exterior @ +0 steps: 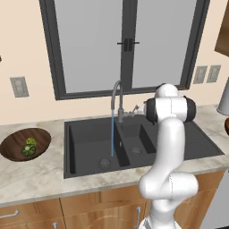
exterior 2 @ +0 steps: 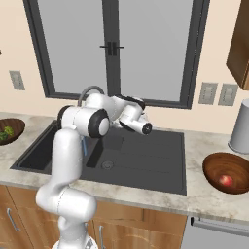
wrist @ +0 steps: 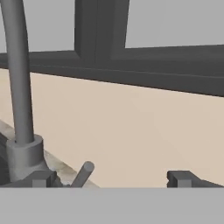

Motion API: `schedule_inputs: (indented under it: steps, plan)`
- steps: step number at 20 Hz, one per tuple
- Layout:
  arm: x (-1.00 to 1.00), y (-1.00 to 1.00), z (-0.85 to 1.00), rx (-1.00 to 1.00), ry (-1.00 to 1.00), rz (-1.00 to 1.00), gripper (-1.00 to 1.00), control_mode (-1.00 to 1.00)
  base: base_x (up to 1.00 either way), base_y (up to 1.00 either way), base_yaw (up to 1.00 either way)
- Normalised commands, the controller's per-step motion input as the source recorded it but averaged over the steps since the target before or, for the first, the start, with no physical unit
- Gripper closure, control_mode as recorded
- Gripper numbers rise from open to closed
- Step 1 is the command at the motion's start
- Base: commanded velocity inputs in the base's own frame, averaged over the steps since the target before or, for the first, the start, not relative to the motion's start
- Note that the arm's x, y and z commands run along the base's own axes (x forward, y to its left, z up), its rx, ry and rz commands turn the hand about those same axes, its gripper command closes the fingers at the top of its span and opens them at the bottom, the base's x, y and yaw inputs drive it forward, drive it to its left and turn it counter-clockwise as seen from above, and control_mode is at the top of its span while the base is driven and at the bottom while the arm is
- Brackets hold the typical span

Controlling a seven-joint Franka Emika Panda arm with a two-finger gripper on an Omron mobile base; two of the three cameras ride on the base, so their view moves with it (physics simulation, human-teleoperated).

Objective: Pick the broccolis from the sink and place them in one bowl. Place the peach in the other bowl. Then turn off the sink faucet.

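My gripper [wrist: 113,179] is open, close to the wall behind the black sink [exterior: 89,134]. The grey faucet's [exterior: 117,100] small lever [wrist: 83,174] lies between the fingertips, nearer the left one [wrist: 43,178], and I cannot tell whether they touch. The faucet's base [wrist: 24,157] stands just left of it. A thin blue stream of water [exterior: 112,134] falls into the left basin. The broccolis [exterior: 29,146] lie in the wooden bowl [exterior: 13,147] on the left counter. The peach [exterior 2: 225,181] lies in the other wooden bowl [exterior 2: 214,168] on the right counter.
The beige wall [wrist: 131,127] and dark window frame [wrist: 144,74] are right behind the faucet. A grey canister [exterior 2: 240,127] stands at the back right beside the peach bowl. Wall outlets [exterior 2: 217,94] sit above it. My arm [exterior: 172,147] rises over the right basin.
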Motion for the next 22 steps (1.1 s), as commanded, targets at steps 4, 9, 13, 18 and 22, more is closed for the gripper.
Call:
schedule_inputs:
  steps: [4,9,13,18,22]
  plan:
    - [0.41,0.00,-0.06,0.00,0.01,0.00,-1.00,-1.00,0.00,0.00,0.00]
    - [0.32,-0.20,-0.20,0.00,0.00,0.00,-1.00,-1.00,0.00,0.00,0.00]
    - [0.18,-0.24,-0.14,0.00,0.00,-0.01,-1.00,-1.00,0.00,0.00,0.00]
    - [0.01,-0.05,-0.19,0.00,0.00,-0.01,-1.00,-1.00,0.00,0.00,0.00]
    - [-0.02,0.00,-0.11,0.00,0.00,0.00,-1.00,-1.00,0.00,0.00,0.00]
